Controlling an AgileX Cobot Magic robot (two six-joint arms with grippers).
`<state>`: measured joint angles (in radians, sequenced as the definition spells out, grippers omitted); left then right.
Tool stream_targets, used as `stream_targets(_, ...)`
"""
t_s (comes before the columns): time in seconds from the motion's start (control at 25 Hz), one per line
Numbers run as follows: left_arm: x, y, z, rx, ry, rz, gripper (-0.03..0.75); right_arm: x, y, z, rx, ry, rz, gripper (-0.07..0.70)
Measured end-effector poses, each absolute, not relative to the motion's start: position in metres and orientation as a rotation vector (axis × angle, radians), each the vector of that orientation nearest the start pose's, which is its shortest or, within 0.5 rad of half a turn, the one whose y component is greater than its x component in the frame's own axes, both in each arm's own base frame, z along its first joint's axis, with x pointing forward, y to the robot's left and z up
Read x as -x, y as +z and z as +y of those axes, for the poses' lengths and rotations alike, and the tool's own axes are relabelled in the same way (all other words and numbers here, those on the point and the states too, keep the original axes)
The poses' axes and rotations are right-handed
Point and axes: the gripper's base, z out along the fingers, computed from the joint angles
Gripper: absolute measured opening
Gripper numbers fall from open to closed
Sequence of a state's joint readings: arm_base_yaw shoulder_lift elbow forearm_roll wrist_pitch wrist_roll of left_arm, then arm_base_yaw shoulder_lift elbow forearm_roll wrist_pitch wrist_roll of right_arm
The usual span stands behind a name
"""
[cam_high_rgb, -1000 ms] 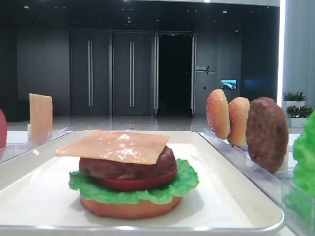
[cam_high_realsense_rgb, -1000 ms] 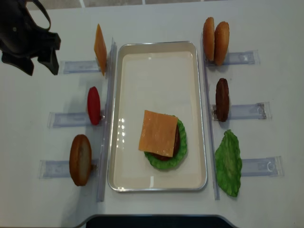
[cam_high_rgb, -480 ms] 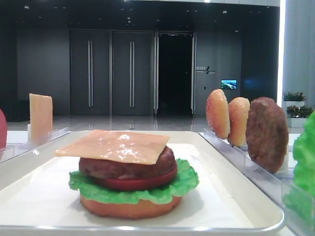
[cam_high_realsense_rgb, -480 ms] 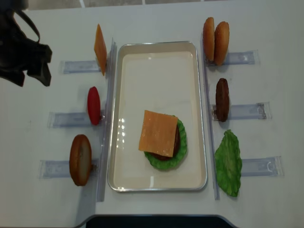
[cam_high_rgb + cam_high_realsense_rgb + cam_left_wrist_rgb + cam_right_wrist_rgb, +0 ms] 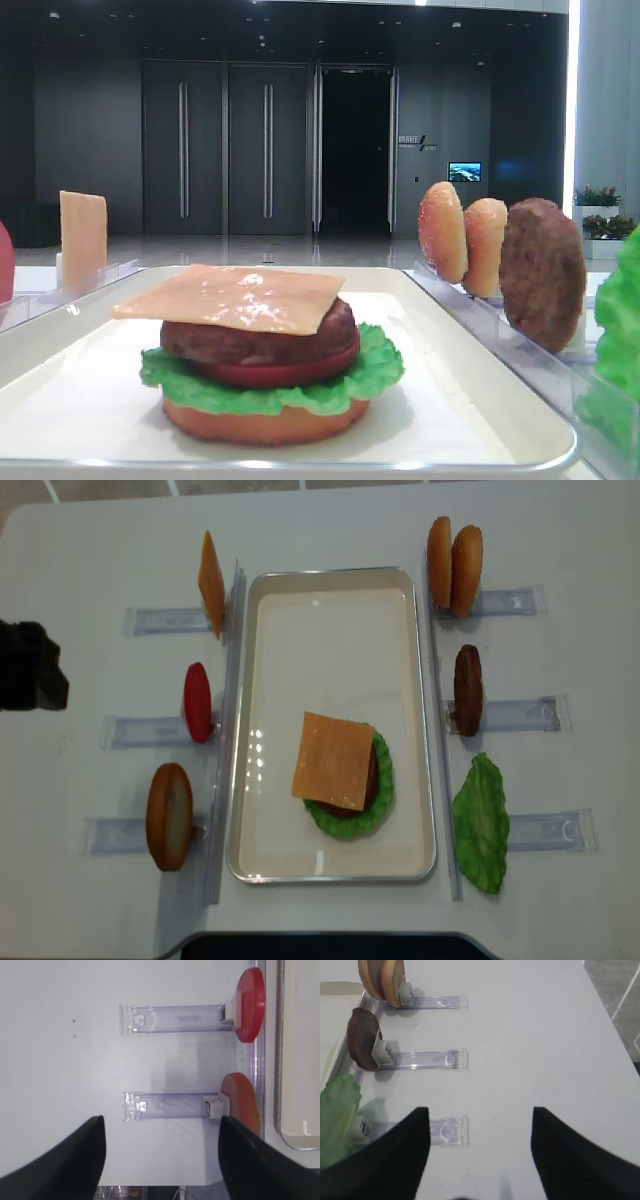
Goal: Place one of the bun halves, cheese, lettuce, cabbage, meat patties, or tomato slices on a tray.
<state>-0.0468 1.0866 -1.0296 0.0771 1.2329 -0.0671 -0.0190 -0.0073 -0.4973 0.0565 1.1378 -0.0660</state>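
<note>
The white desk [image 5: 330, 520] is carrying the tray [image 5: 330, 580], cheese [image 5: 333, 760] topping its stack. I am holding my left claw [image 5: 162, 1160] and right claw [image 5: 475, 1155] spread, pinching nothing.

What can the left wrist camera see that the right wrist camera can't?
Only the left wrist view shows the red tomato slice and a single bun half standing in clear racks, with the tray edge beside them. Only the right wrist view shows two bun halves, a meat patty and the lettuce. Both show white table, clear racks, and an open end effector, left and right, holding nothing.
</note>
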Motion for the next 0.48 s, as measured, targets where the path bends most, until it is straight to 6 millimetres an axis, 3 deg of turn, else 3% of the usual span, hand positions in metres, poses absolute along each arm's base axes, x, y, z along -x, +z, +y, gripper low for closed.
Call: stream_targets(0.48,-0.116,0.325,0.001,0.018,0.06,2.676,0.535,0.009,0.27,0.005,0.055,0.018,2.115,0.45)
